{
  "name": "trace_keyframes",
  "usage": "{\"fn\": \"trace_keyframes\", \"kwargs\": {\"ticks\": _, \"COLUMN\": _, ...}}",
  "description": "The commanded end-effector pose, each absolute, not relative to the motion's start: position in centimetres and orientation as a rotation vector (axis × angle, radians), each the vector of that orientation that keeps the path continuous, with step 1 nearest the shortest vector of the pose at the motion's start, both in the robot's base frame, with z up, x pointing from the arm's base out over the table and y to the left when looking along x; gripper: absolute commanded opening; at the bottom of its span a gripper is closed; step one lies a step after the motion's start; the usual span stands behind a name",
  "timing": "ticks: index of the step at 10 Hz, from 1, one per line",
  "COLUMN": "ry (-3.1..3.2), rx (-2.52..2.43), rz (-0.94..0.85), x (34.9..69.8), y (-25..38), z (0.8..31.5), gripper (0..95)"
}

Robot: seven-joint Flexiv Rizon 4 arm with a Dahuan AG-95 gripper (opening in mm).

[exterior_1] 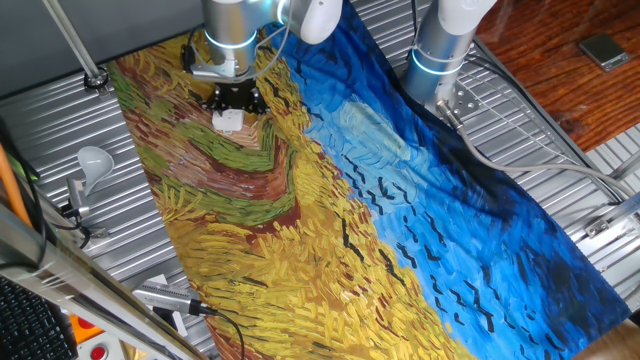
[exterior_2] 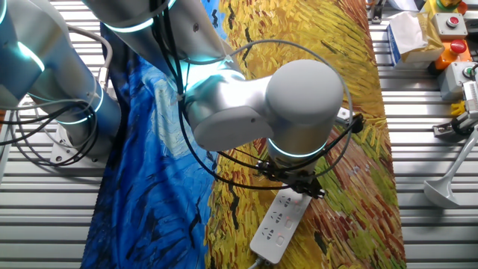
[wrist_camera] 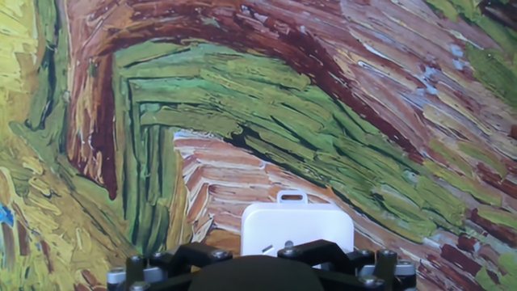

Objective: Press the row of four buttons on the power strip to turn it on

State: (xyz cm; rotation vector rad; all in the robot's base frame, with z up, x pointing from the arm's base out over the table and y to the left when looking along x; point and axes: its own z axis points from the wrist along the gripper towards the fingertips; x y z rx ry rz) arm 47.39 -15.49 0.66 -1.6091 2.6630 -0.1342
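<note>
The power strip (exterior_2: 278, 222) is a narrow white bar lying on the yellow part of the painted cloth. Its row of buttons (exterior_2: 286, 219) shows as small red marks along the top face. My gripper (exterior_2: 297, 185) hangs straight down over the strip's far end, at or just above its surface. In one fixed view only the strip's white end (exterior_1: 229, 120) sticks out below the black gripper (exterior_1: 237, 100). The hand view shows that rounded white end (wrist_camera: 296, 223) just ahead of the gripper's dark body. No view shows the fingertips clearly.
A white ladle stands off the cloth on the ribbed table. A second arm's base (exterior_1: 440, 48) stands at the back. Black cables (exterior_2: 224, 161) loop around my wrist. Control boxes with red buttons (exterior_2: 450, 22) sit at the table corner.
</note>
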Motion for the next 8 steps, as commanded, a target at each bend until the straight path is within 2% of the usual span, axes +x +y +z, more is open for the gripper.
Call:
{"fn": "trace_keyframes", "kwargs": {"ticks": 1, "ry": 2.666, "rx": -1.616, "rz": -0.127, "x": 47.5, "y": -15.6, "z": -2.5, "gripper": 95.0}}
{"fn": "trace_keyframes", "kwargs": {"ticks": 6, "ry": 2.684, "rx": -1.614, "rz": -0.122, "x": 47.4, "y": -15.5, "z": -1.1, "gripper": 95.0}}
{"fn": "trace_keyframes", "kwargs": {"ticks": 8, "ry": 2.697, "rx": -1.615, "rz": -0.139, "x": 47.2, "y": -15.1, "z": 0.7, "gripper": 95.0}}
